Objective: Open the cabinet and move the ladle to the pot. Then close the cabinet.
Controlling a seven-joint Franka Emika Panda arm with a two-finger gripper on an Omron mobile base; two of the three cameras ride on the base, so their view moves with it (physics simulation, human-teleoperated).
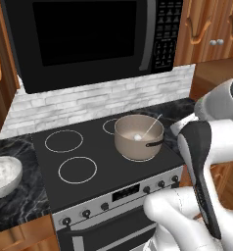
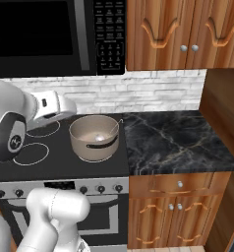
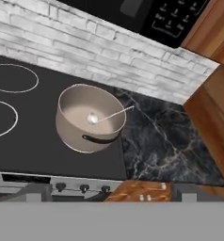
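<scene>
Bottom of the hand view you get the two grey tips of the hand [image 3: 109, 194] spread wide apart with nothing between them, hanging over the stove's front edge with its row of knobs [image 3: 81, 188]. Just past that, the pot [image 3: 89, 117] sits on the right side of the cooktop, close to where black glass meets the marble table [image 3: 165, 146]. The ladle [image 3: 107, 116] is in the pot, bowl on the bottom, handle leaning over the right rim. Marble stretch right of it is open. Further back, brick wall, and top right of the right base view the cabinet [image 2: 188, 34], both doors shut.
</scene>
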